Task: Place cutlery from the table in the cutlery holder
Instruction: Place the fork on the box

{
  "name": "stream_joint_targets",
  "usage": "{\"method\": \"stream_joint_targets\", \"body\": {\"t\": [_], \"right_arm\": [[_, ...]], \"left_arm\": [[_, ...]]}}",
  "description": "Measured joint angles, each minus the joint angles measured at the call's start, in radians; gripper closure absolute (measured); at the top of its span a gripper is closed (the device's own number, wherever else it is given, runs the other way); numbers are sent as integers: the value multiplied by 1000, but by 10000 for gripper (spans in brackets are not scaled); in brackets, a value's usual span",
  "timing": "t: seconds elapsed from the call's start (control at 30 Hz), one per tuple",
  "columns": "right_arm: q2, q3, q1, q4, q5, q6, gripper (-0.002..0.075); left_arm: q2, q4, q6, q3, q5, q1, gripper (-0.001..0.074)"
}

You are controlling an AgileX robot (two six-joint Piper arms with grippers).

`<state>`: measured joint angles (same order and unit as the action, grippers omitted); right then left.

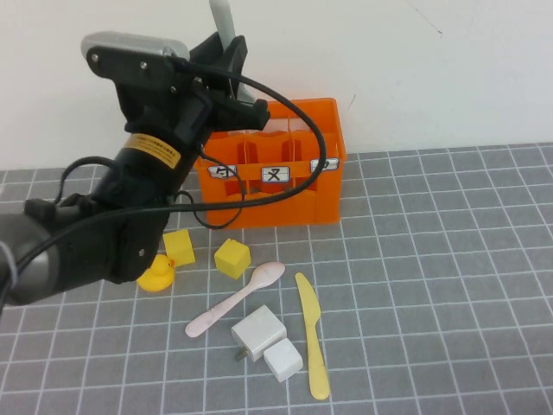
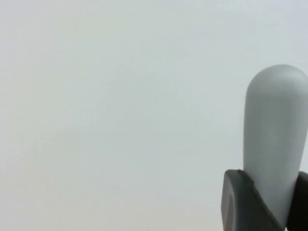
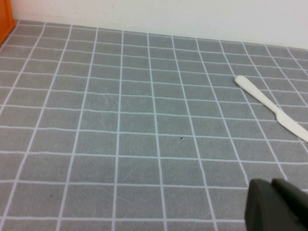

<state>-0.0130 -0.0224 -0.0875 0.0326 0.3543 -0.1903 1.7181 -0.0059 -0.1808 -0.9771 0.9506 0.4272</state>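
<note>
My left gripper (image 1: 229, 65) is shut on the grey fork (image 1: 221, 19) and holds it upright, handle up, above the left back part of the orange cutlery holder (image 1: 320, 199). In the left wrist view the fork's rounded handle (image 2: 274, 134) stands between the dark fingers (image 2: 240, 202) against the white wall. The pale pink spoon (image 1: 238, 298) and the pale yellow knife (image 1: 313, 346) lie on the grey gridded table (image 1: 449, 285) in front of the holder. My right gripper (image 3: 274, 204) is shut and empty, low over the table; a second, white knife lies ahead of it.
Two yellow cubes (image 1: 179, 246) (image 1: 232, 258) and a yellow duck (image 1: 156, 275) sit left of the spoon. Two white charger blocks (image 1: 258, 335) (image 1: 283, 360) lie between spoon and knife. A corner of the holder (image 3: 5, 19) shows in the right wrist view.
</note>
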Motion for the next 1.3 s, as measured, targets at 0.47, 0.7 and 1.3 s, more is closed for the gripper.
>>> {"method": "stream_joint_targets", "body": {"t": [0.47,0.7,1.3], "right_arm": [[0,0,0,0,0,0,729],[0,0,0,0,0,0,729],[0,0,0,0,0,0,729]], "left_arm": [[179,-9,-34,-180,-30,0,578],[295,-9,-2,-267,-75,0,578],[358,-15,121,-318,-198,0,578]]}}
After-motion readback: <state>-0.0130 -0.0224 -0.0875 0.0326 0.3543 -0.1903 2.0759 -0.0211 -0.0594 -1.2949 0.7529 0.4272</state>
